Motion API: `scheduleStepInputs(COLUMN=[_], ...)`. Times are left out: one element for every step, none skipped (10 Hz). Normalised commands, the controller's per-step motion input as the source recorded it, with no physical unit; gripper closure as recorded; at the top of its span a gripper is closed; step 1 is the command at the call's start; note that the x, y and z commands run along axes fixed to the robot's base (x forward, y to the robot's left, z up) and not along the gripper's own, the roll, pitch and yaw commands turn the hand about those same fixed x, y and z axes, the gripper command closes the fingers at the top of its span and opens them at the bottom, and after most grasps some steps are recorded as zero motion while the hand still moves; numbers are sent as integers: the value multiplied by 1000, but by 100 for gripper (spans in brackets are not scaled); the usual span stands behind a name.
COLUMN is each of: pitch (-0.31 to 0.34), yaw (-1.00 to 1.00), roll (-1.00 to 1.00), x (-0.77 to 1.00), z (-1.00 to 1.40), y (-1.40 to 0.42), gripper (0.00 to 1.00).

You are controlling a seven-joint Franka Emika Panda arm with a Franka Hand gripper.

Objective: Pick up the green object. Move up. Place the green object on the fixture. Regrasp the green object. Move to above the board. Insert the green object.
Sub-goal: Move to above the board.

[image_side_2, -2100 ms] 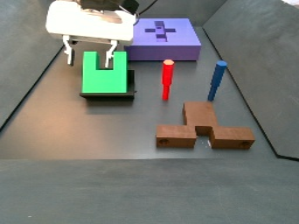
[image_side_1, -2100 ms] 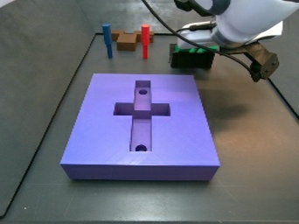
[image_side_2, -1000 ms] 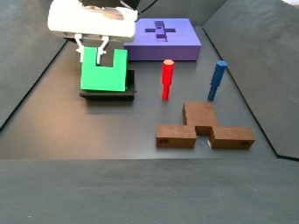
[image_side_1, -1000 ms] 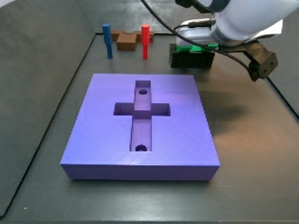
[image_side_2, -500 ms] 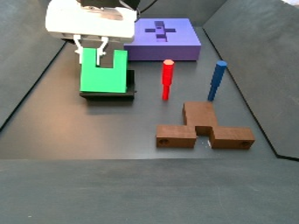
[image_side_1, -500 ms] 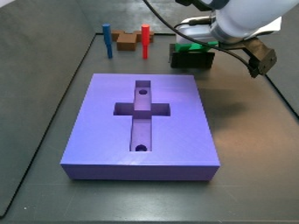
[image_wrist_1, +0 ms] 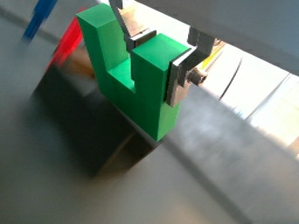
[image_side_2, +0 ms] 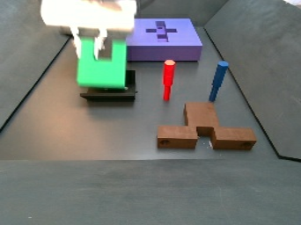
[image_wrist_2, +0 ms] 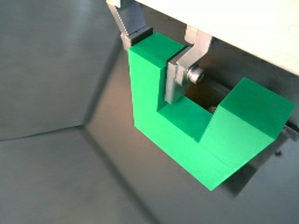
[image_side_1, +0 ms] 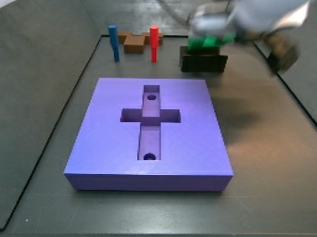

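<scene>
Overhead, the tool (image_wrist_1: 163, 58) is clamped on one prong of the green object (image_wrist_1: 131, 72), its silver fingers (image_wrist_2: 179, 77) pressing that prong from both sides while the second prong juts free beside them; both wrist views show the U-shaped block hanging below the tool with its notch facing up toward it. In a side view the green object (image_side_2: 101, 70) stands upright just above the fixture (image_side_2: 111, 93), and motion blur makes it impossible to say whether the two touch. From the opposite side view only a strip of the green object (image_side_1: 207, 42) shows above the dark fixture (image_side_1: 203, 62), with the blurred tool (image_side_1: 213, 28) over it. The purple board (image_side_1: 151, 134) lies well apart from the block, its cross-shaped recess and two round holes unoccupied. A red peg (image_side_2: 168, 80) and a blue peg (image_side_2: 219, 81) stand upright on the dark worktop (image_side_2: 83, 139) between purple board and brown blocks (image_side_2: 207, 128), which rest nearer the camera.
</scene>
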Motion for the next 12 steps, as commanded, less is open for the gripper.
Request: scheduleStepInputs(pitch=[24,-16,3,-10,-19,8,19,108,99,86,86,99], yaw=[55,53,41,21,17,-1,-4,-154,-148,-142,-132,-130], roll=[-62,-33,-16,-11,1,-22,-20,-1000,-1000,-1000,-1000,-1000], x=[-48,-50,-39,-40,-30,-14,1,-1173,-1216,-1280,-1330,-1313], z=[1400,1400,1400,1400,1400,622,334,253,278,285,260,271], y=[24,39,22,20,37,-4,-5,-1400,-1400,-1400,-1400,-1400], gripper=[100,100,100,100,100,100,100,100,100,100,100,100])
